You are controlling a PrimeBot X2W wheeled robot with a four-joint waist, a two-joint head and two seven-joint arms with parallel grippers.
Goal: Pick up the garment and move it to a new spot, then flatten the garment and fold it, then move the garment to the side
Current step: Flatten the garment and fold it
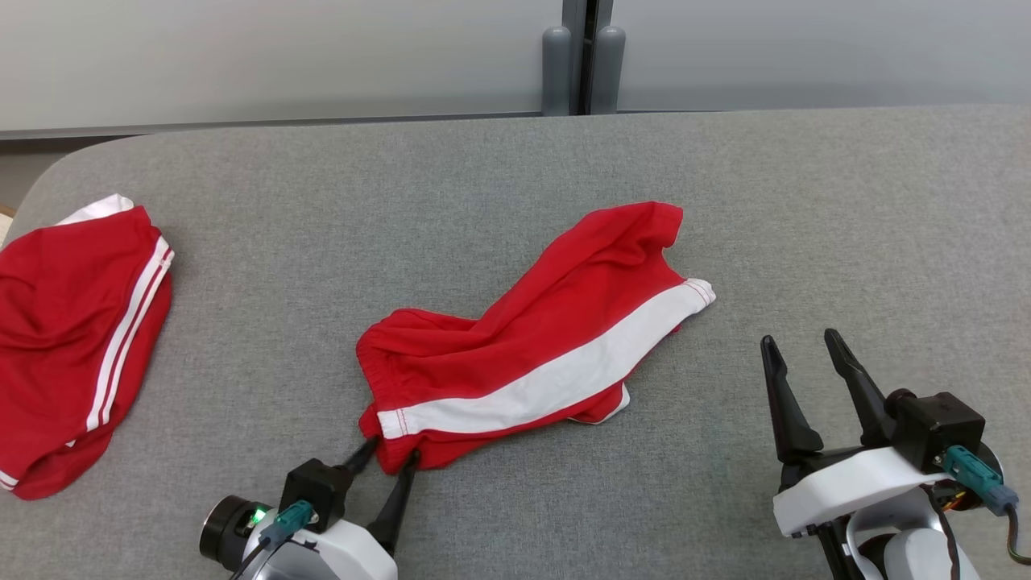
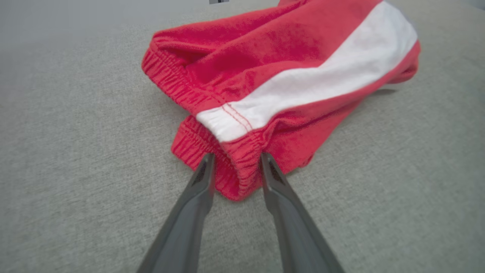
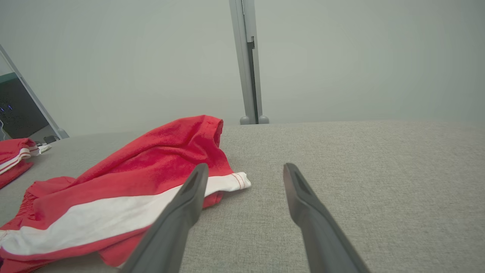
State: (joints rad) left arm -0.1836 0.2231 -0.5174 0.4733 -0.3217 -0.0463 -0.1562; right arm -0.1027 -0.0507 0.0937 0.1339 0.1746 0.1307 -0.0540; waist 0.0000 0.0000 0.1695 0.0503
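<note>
The left gripper (image 2: 237, 157) stands with jaws parted astride the elastic waistband (image 2: 242, 178) of the red cotton shorts with a white side stripe (image 1: 532, 346), likely letting them settle, crumpled, at the middle of the grey table (image 1: 805, 201). The right gripper (image 1: 801, 338) stands wide open near their hem (image 1: 697, 292), free for flattening.

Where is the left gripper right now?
Head view, lower left: the left gripper sits at the near waistband corner of the centre red shorts, fingers either side of it.

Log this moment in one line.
garment: crumpled on table | left gripper: fingers straddling waistband corner | right gripper: open, clear of garment
</note>
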